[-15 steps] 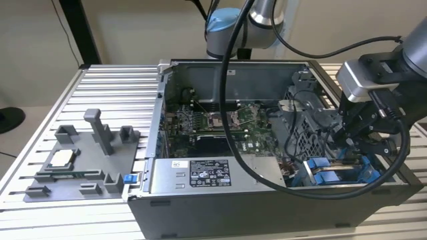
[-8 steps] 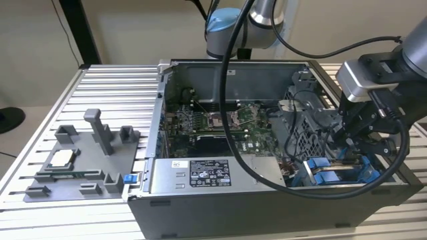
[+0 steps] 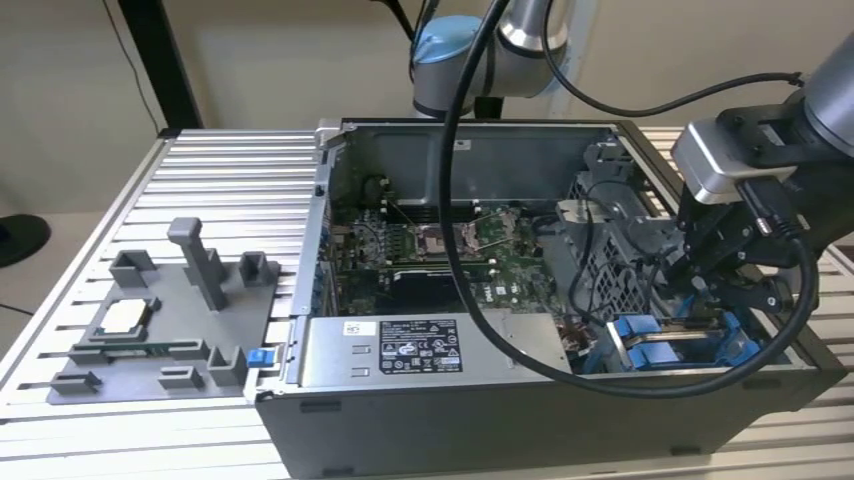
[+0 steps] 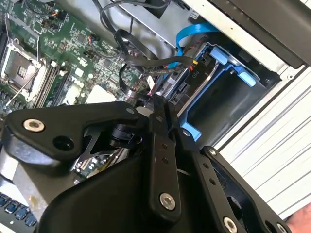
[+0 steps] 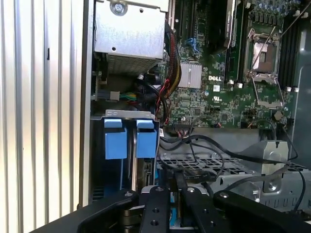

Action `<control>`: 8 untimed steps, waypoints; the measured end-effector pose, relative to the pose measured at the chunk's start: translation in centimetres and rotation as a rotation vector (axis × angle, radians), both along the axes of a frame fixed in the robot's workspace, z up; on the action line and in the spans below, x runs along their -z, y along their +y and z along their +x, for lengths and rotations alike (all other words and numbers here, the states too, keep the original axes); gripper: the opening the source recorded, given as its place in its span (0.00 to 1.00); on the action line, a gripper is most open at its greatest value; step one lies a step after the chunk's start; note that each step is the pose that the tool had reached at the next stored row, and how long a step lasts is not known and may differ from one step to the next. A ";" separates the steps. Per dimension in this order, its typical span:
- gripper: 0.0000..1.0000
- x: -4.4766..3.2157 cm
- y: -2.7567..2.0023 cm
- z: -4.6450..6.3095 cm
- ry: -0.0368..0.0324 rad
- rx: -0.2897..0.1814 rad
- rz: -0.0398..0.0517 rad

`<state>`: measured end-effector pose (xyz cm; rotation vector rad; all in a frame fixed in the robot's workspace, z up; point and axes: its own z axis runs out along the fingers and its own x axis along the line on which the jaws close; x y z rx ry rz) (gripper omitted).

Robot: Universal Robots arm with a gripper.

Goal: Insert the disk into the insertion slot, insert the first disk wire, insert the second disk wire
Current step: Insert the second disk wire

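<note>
Blue-framed disk just beyond fingertips

One open computer case, one motherboard, one power-supply box, several blue tabs.

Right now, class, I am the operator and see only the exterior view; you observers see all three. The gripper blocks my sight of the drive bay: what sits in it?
Observer: In the first wrist view the disk, in its blue frame, sits in the insertion slot, two blue tabs side by side.
Operator: Any wire at it?
Observer: In the second wrist view a black connector with coloured wires lies at the disk's edge; I cannot tell whether it is seated.
Operator: And the gripper?
Observer: The gripper hangs beside the slot, among loose black cables.
</note>
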<state>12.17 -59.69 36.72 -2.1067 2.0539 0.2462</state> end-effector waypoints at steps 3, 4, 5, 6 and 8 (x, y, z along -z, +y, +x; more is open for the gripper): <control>0.00 0.06 0.01 0.0 0.0000 0.000 0.0002; 0.00 0.10 0.03 0.0 -0.0001 0.000 0.0000; 0.00 0.14 0.05 0.0 -0.0004 0.000 -0.0001; 0.00 0.20 0.07 0.0 -0.0012 0.000 -0.0001; 0.00 0.40 0.12 0.0 -0.0038 0.000 0.0002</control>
